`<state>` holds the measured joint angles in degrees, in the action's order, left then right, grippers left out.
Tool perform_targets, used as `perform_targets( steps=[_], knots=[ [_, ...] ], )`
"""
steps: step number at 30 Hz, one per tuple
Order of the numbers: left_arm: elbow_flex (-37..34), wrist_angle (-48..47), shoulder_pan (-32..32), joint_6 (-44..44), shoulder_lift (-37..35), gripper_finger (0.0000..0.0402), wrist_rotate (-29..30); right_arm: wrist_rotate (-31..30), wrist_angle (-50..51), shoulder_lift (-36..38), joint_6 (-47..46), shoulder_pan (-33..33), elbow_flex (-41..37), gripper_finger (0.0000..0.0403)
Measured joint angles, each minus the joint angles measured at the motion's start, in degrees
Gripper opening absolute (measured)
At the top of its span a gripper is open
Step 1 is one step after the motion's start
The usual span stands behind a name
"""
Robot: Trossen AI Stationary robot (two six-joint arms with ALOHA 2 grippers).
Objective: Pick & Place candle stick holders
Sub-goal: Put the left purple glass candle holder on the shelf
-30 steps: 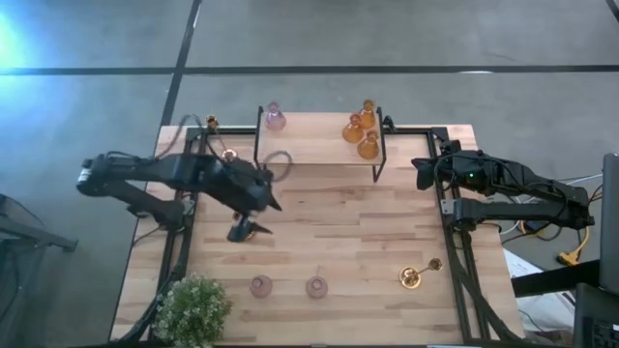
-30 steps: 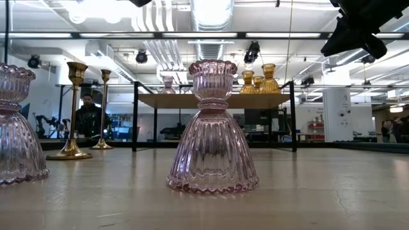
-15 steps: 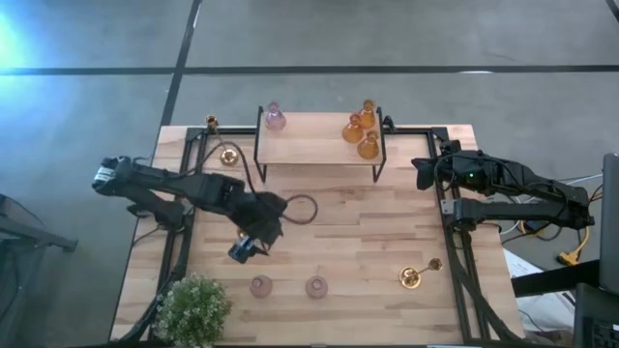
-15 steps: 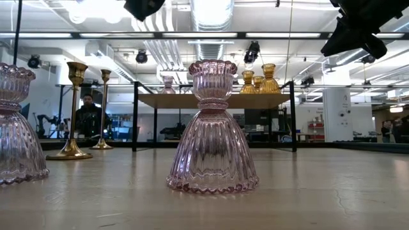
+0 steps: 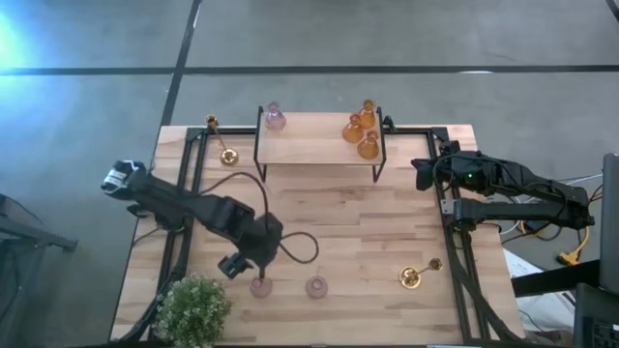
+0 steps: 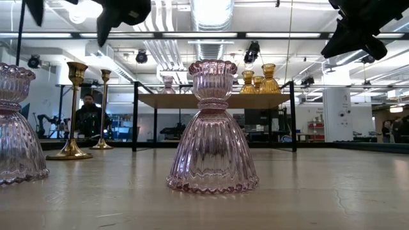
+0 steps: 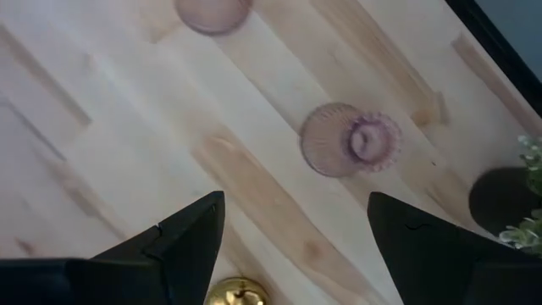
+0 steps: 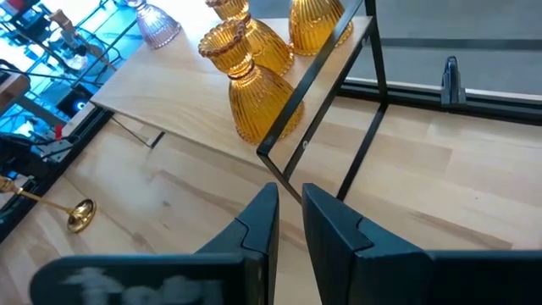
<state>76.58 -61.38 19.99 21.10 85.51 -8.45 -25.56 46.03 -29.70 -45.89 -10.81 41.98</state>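
While the right tool (image 8: 288, 222) waits near the shelf (image 5: 319, 145), fingers nearly pressed together, the left tool (image 5: 259, 275) hangs spread over a pink glass holder (image 5: 260, 286). Another pink holder (image 5: 316, 286) stands just right of it on the worktop (image 5: 368, 222).

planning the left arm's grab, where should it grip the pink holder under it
Grip the narrow neck just under the flared cup of the pink holder, coming straight down with the left gripper, which hangs above it with jaws open. It stands upright and the ribbed bell widens toward the base, so the waist is probably the surest spot. The right gripper waits by the shelf.
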Motion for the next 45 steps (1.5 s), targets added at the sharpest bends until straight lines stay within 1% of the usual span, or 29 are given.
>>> perform_targets(
  steps=[4, 9, 11, 13, 16, 20, 24, 30, 37, 45],
  knots=[
    [-0.2, -1.1, 1.2, -0.4, 0.4, 0.0293, 0.0, 0.0, 0.0, 0.0, 0.0, 0.0, 0.0, 0.0048],
    [-2.5, -1.1, 2.3, -1.5, 0.0, 0.0293, -0.6, 0.0, 0.0, 0.0, 0.0, 0.0, 0.0, 0.0048],
    [-3.6, 0.1, 2.5, -0.4, 0.1, 0.0293, -0.7, 0.0, 0.0, 0.0, 0.4, 0.0, -0.1, 0.0048],
    [-4.6, 3.2, 2.5, 1.6, 0.1, 0.0293, -0.7, 0.0, -0.1, 0.0, 0.6, 0.0, -0.1, 0.0048],
    [-4.8, 6.5, 2.4, 2.6, 0.1, 0.0293, -0.7, 0.0, 0.0, 0.0, 0.6, 0.0, -0.1, 0.0048],
    [-5.2, 6.9, 2.5, 2.4, 0.1, 0.0293, -0.7, 0.1, 0.0, 0.0, 0.6, 0.0, -0.1, 0.0048],
    [-7.2, 8.2, 2.5, 2.4, 0.2, 0.0293, -0.7, 0.1, 0.0, -0.1, 0.8, 0.0, -0.2, 0.0048],
    [-9.3, 12.4, 2.5, -0.2, 0.4, 0.0293, -1.0, 0.1, 0.0, -0.1, 0.9, 0.0, -0.2, 0.0048],
    [-10.6, 13.9, 2.5, -1.9, 0.4, 0.0293, -1.1, 0.2, 0.0, -0.1, 0.9, 0.0, -0.3, 0.0048],
    [-13.6, 18.1, 2.6, -5.2, 0.5, 0.0293, -5.1, 0.2, 0.0, -0.1, 0.9, 0.0, -0.4, 0.0048]
  ],
)
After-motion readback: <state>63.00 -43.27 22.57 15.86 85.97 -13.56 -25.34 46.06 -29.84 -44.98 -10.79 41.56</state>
